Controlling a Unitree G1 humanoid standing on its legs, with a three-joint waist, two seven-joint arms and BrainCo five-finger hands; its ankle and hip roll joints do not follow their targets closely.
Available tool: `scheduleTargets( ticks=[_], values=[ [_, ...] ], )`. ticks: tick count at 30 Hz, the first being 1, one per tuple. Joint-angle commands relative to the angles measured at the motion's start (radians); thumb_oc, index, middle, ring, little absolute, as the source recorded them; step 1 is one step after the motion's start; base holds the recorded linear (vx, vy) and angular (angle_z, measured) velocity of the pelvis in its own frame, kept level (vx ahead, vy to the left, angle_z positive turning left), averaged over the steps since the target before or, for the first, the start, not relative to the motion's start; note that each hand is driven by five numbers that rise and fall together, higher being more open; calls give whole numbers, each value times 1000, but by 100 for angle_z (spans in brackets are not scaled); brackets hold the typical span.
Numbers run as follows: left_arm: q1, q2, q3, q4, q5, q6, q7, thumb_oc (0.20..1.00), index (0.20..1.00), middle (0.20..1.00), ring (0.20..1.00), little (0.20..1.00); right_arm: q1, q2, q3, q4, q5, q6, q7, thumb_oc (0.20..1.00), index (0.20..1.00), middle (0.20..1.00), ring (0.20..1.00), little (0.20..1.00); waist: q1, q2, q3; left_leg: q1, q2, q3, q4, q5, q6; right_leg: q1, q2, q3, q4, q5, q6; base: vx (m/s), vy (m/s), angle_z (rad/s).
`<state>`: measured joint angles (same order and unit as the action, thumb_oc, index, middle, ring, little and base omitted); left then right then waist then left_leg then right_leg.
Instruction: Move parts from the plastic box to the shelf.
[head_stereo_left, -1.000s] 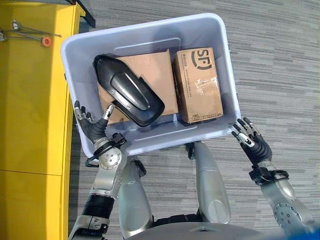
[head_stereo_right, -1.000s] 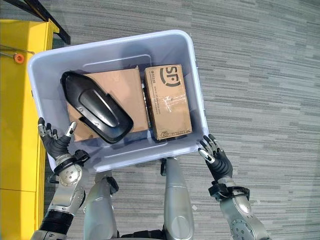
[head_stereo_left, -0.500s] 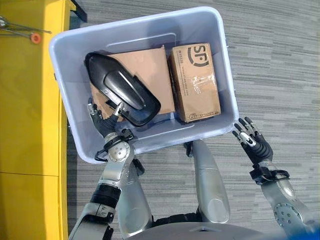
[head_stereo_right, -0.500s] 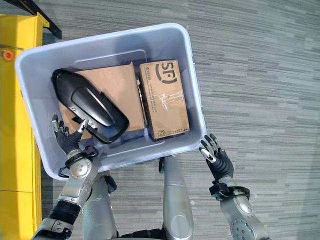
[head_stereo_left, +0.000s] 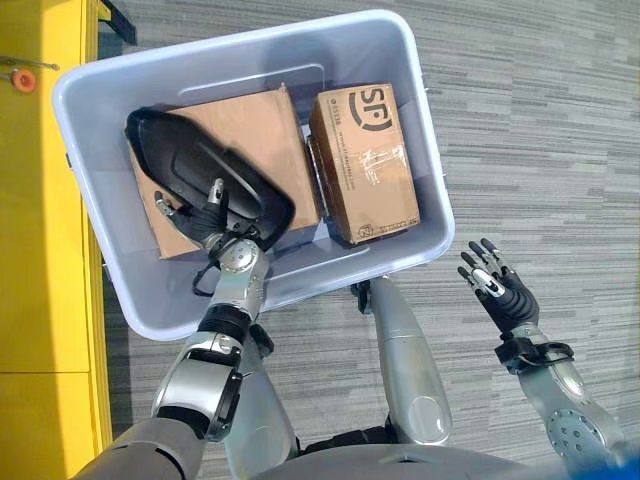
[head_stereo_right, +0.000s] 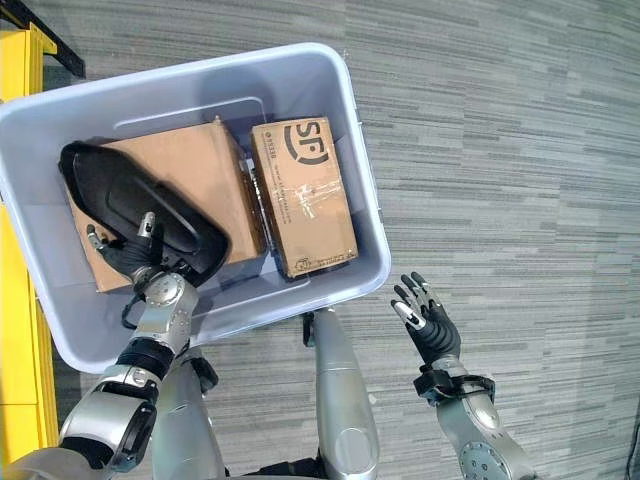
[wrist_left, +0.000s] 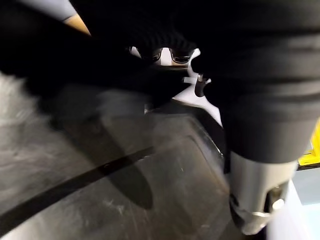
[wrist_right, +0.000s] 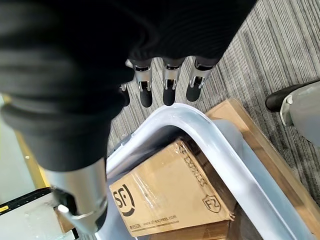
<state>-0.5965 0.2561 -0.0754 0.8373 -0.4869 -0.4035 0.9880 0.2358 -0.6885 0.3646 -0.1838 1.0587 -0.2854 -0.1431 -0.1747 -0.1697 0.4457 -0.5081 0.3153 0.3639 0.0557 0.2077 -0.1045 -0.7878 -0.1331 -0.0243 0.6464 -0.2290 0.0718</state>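
A: Nearest us, right hand (head_stereo_left: 500, 292) hangs over the carpet, just outside the plastic box (head_stereo_left: 420, 130). Fingers straight and spread, nothing in it.

B: And the left hand (head_stereo_right: 135, 258)?

A: Inside the box, laid on the near end of the black part (head_stereo_left: 180, 170). Fingers look spread over its top, not wrapped round it – no real grip that we can see, and the wrist view is too dark to settle it.

B: So which step are we at?

A: First pick, we'd say. Black part lies on the flat cardboard piece (head_stereo_left: 255, 130), taped carton (head_stereo_left: 365, 165) beside it at the box's right. All still in the box.

B: Next?

A: We need fingers under an edge of the black part, prob. the right hand in for support, then lift & turn to the yellow shelf (head_stereo_left: 40, 250), farther left.
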Motion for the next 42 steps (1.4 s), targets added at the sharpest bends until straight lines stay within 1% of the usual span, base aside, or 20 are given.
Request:
scheduleTargets(
  ticks=[1, 2, 6, 7, 12, 13, 14, 18, 20, 27, 39, 42],
  values=[
    [-23, 22, 63, 102, -151, 50, -52, 1000, 1000, 1000, 1000, 1000, -31, -17, 0, -32, 8, -46, -7, 1000, 1000, 1000, 1000, 1000, -20, -57, 28, 79, 101, -71, 130, -100, -109, 154, -31, 24, -354, 310, 86, 0, 13, -6],
    [-41, 19, 75, 135, -180, 49, -56, 1000, 1000, 1000, 1000, 1000, -35, -27, 2, -34, 6, -45, -9, 1000, 1000, 1000, 1000, 1000, -22, -55, 28, 75, 102, -72, 135, -103, -109, 151, -31, 27, -351, 308, 86, 2, 15, -4],
    [-51, 19, 73, 151, -180, 53, -58, 1000, 1000, 1000, 1000, 1000, -36, -28, 9, -35, 9, -48, -9, 1000, 1000, 1000, 1000, 1000, -23, -52, 26, 73, 100, -73, 135, -105, -108, 150, -32, 29, -350, 308, 86, 0, 0, 0],
    [-52, 17, 63, 182, -165, 72, -53, 1000, 1000, 1000, 1000, 1000, -36, -32, 12, -39, 12, -49, -4, 1000, 1000, 1000, 1000, 1000, -26, -51, 25, 70, 100, -72, 138, -107, -107, 145, -32, 29, -345, 306, 86, 0, 0, 0],
    [-65, 14, 22, 221, -121, 118, -62, 1000, 1000, 1000, 1000, 1000, -47, -53, 12, -49, 16, -52, 1, 1000, 1000, 1000, 1000, 1000, -34, -47, 30, 68, 98, -68, 142, -111, -105, 141, -33, 38, -340, 308, 86, 0, 0, 0],
    [-69, 13, 8, 219, -112, 126, -75, 445, 445, 445, 445, 445, -50, -56, 10, -48, 14, -50, 3, 1000, 1000, 1000, 1000, 1000, -36, -45, 32, 70, 96, -67, 142, -110, -104, 144, -33, 39, -342, 309, 86, 0, 0, 0],
    [-73, 19, -3, 215, -93, 138, -83, 200, 200, 200, 200, 200, -52, -55, 8, -45, 13, -47, 7, 1000, 1000, 1000, 1000, 1000, -37, -43, 33, 71, 95, -67, 142, -110, -104, 146, -33, 40, -344, 310, 86, 0, 0, 0],
    [-83, 25, -38, 198, -41, 159, -91, 200, 200, 200, 200, 200, -53, -62, 2, -42, 11, -47, 18, 1000, 1000, 1000, 1000, 1000, -40, -36, 35, 76, 95, -61, 144, -113, -103, 142, -31, 44, -340, 311, 85, 0, 0, 0],
    [-87, 27, -40, 204, -45, 164, -97, 200, 200, 200, 200, 200, -51, -62, 0, -40, 13, -45, 20, 1000, 1000, 1000, 1000, 1000, -40, -34, 35, 76, 94, -60, 144, -114, -103, 142, -30, 46, -340, 311, 85, 0, 0, 0],
    [-88, 36, -32, 206, -50, 165, -104, 200, 200, 200, 200, 200, -43, -67, -11, -40, 18, -45, 25, 1000, 1000, 1000, 1000, 1000, -38, -23, 33, 71, 92, -61, 149, -118, -101, 141, -35, 45, -336, 311, 84, 0, 0, 0],
    [-77, 43, -36, 175, -37, 145, -103, 200, 200, 200, 200, 200, -32, -65, -18, -36, 26, -46, 36, 1000, 1000, 1000, 1000, 1000, -36, -20, 31, 75, 87, -63, 148, -121, -99, 145, -37, 47, -337, 311, 85, 0, 0, 0],
    [-75, 59, -62, 125, 34, 151, -78, 200, 200, 200, 200, 200, -32, -67, -20, -35, 24, -51, 40, 1000, 1000, 1000, 1000, 1000, -34, -19, 30, 75, 87, -62, 147, -122, -99, 143, -38, 48, -335, 313, 85, 0, 0, 0]
  ],
)
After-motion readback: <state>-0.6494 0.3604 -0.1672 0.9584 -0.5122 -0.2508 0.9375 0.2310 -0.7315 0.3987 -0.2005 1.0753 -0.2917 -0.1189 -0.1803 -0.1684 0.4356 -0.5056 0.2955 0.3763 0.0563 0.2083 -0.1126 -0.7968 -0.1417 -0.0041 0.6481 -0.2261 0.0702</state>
